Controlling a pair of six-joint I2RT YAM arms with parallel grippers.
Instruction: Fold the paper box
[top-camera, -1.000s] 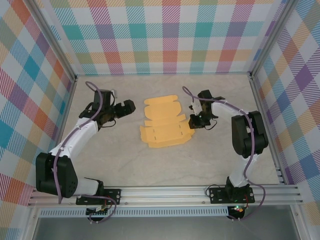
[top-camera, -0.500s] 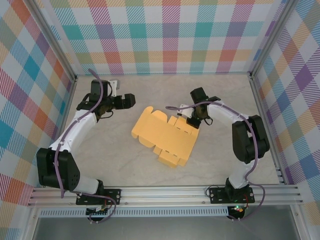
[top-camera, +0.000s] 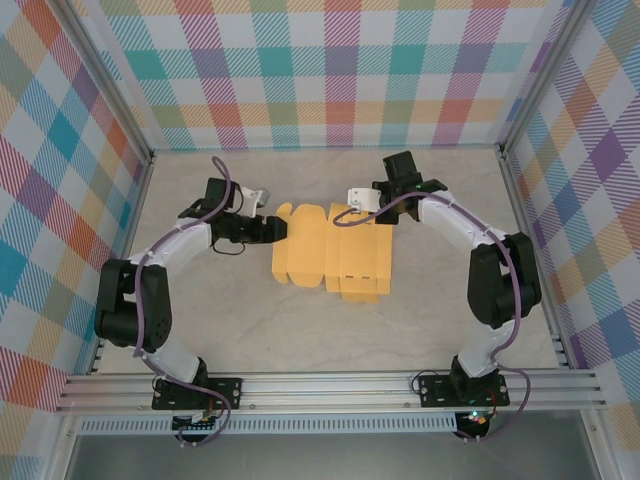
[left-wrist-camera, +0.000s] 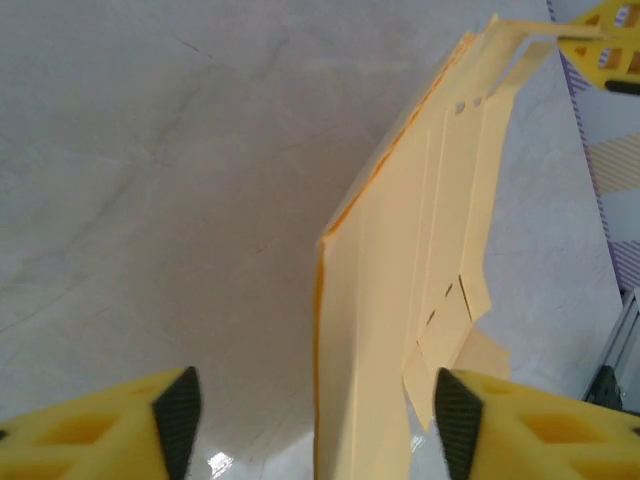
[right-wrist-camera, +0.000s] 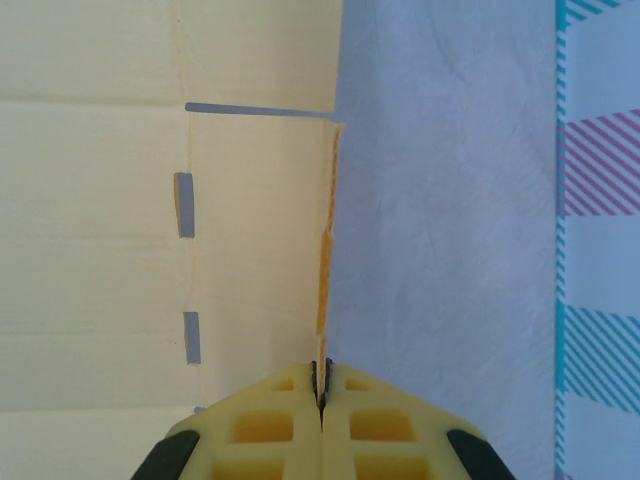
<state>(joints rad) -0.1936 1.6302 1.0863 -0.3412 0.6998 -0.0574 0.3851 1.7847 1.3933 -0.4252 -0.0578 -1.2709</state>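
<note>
The paper box (top-camera: 330, 258) is a yellow-orange die-cut sheet with flaps and slots, at the middle of the table. My right gripper (top-camera: 374, 213) is at the sheet's far right corner. In the right wrist view it (right-wrist-camera: 322, 385) is shut on the sheet's thin edge, and the paper box (right-wrist-camera: 150, 200) spreads to the left with grey slots. My left gripper (top-camera: 279, 231) is at the sheet's left edge. In the left wrist view it (left-wrist-camera: 318, 425) is open, and the raised edge of the paper box (left-wrist-camera: 420, 270) stands between its fingertips (left-wrist-camera: 180, 415) without touching them.
The grey marbled table (top-camera: 240, 320) is walled by plaid panels at the back and sides (top-camera: 340, 80). An aluminium rail (top-camera: 330, 385) runs along the near edge by the arm bases. Bare tabletop lies in front of the sheet.
The sheet has swung round and shifted towards the back, held by the right gripper. The left gripper has moved right, up to the sheet's left edge.
</note>
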